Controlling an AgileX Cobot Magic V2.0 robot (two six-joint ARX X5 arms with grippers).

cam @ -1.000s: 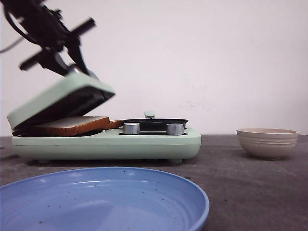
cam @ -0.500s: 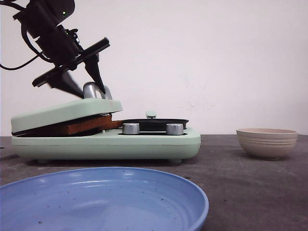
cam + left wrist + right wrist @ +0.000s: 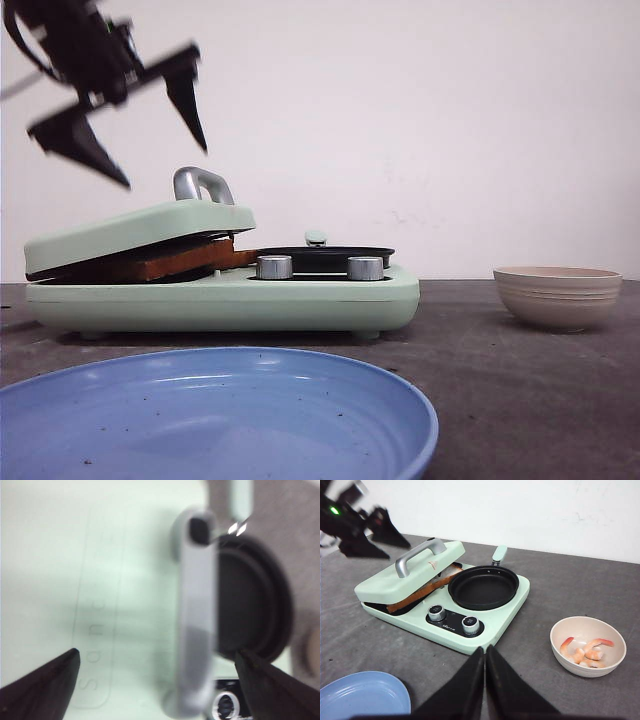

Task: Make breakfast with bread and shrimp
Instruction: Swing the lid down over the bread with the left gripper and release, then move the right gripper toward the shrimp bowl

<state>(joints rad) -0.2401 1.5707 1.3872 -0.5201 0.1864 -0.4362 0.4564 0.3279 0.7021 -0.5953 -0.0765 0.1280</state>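
Left gripper (image 3: pixel 120 130) is hovering in the air above the sandwich maker (image 3: pixel 220 295), fingers spread wide, gripping nothing, clear of the lid handle (image 3: pixel 202 184). It's motion-blurred in the front view. In the left wrist view the two dark fingertips (image 3: pixel 45 687) are sitting apart on either side of the silver handle, not touching it.

Lid (image 3: pixel 140 232) is resting down on the bread (image 3: pixel 170 260), tilted, higher at its right edge. The bread is sandwiched between the lid and the base on the left side of the appliance, with brown crust sticking out on the side facing the pan. In the right wrist view a pale bit of crumb is showing under the lid next to the pan.

Black round pan (image 3: pixel 483 586) is sitting in the right half of the appliance, with two silver knobs (image 3: pixel 453 618) on the near face below it.

Shrimp (image 3: pixel 585 650) are lying in the beige bowl (image 3: pixel 615 655), on the table (image 3: pixel 500 370) well to the right of the sandwich maker. From the front only the bowl's outside is showing.

Blue plate (image 3: pixel 215 415) is sitting at the near edge, in front of the appliance.

Right gripper (image 3: pixel 485 680) is hanging near, between the plate and the bowl, fingers pressed together, nothing between them.
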